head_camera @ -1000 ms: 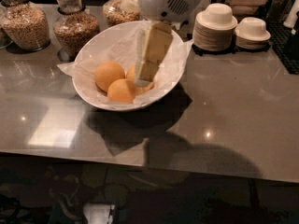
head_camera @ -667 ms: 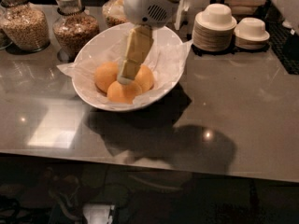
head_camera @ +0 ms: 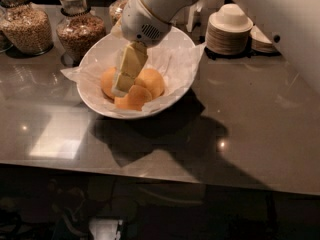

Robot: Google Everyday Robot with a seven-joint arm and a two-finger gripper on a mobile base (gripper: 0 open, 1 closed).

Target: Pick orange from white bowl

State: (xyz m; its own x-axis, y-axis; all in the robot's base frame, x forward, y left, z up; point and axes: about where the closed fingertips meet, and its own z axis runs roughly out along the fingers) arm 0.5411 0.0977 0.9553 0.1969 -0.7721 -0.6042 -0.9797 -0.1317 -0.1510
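The white bowl (head_camera: 102, 109) sits on the dark counter, left of centre, lined with crumpled white paper (head_camera: 182, 59). Three near-alike oranges lie in it: one at the left (head_camera: 106, 81), one at the right (head_camera: 152, 81) and one at the front (head_camera: 134, 100). I cannot tell which of them is the duller, yellower one. My gripper (head_camera: 121, 88) hangs from the white arm above and reaches down into the bowl. Its tip is among the three fruits, against the left one and partly covering it.
Glass jars of grain stand behind the bowl at the back left (head_camera: 27, 26) (head_camera: 80, 31) (head_camera: 121, 6). Stacks of small white bowls and plates (head_camera: 230, 29) stand at the back right. The white arm body (head_camera: 280, 24) fills the upper right. The counter's front edge (head_camera: 150, 176) runs below.
The gripper has swung from the right side of the bowl toward the left and lower, down among the oranges. The oranges and the bowl have not visibly shifted.
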